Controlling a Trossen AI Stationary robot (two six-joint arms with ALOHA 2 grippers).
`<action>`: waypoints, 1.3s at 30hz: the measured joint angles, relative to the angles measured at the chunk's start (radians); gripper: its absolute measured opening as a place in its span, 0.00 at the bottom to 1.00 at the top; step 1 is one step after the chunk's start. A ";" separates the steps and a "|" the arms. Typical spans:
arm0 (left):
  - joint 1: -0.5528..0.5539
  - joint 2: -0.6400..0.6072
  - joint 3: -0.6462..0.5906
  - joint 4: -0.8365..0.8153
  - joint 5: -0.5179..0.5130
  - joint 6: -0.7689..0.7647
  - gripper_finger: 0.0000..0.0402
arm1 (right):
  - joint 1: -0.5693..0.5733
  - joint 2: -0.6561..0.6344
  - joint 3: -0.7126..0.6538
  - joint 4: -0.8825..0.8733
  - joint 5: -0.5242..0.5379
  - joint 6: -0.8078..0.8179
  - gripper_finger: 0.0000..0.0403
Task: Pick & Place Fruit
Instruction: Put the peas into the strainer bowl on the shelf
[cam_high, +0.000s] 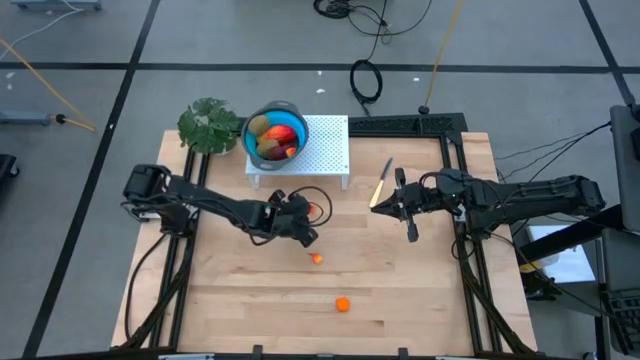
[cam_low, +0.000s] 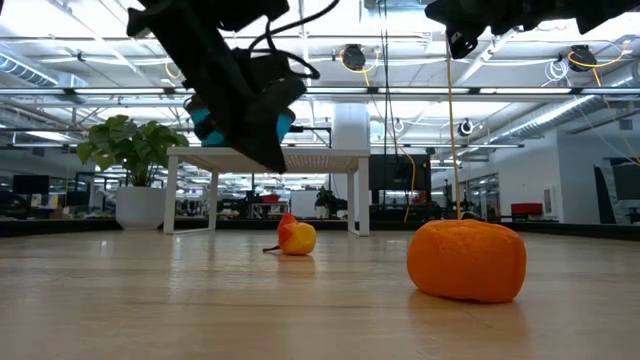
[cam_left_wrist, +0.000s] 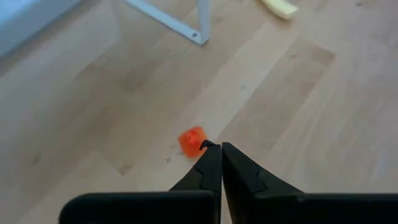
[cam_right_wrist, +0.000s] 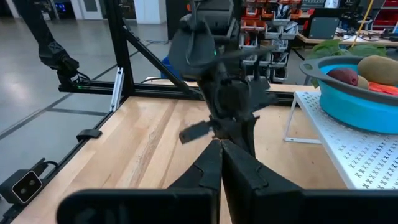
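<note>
A tiny orange-red bit (cam_high: 317, 258) lies on the wooden table; it also shows in the low view (cam_low: 297, 238). An orange ball (cam_high: 343, 304) (cam_low: 467, 260) rests nearer the table's near edge. More fruit (cam_high: 278, 138) fills a blue bowl (cam_high: 252, 148) on a white perforated stand (cam_high: 325, 145). My left gripper (cam_high: 310, 238) (cam_left_wrist: 215, 147) is shut and hovers just above and left of the tiny bit, clear of the table (cam_low: 272, 160). My right gripper (cam_high: 412, 235) (cam_right_wrist: 219, 144) is shut too and raised over the table's right half, pointing toward the left arm.
A slim pale-handled knife (cam_high: 381, 185) lies on the table between the stand and the right arm. A green leafy plant (cam_high: 210, 125) stands left of the bowl. Black frame rails (cam_high: 470, 270) run along both table sides. Bare wood lies around the orange ball.
</note>
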 joint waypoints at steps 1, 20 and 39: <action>0.004 0.009 0.000 0.008 0.000 -0.013 0.03 | 0.000 0.000 0.000 0.000 0.000 0.000 0.01; 0.011 0.034 0.001 0.074 0.009 -0.011 0.25 | 0.000 0.000 0.000 0.000 0.000 0.000 0.01; 0.059 0.060 0.002 0.099 0.017 -0.076 0.64 | 0.000 0.000 0.000 0.002 0.000 -0.019 0.01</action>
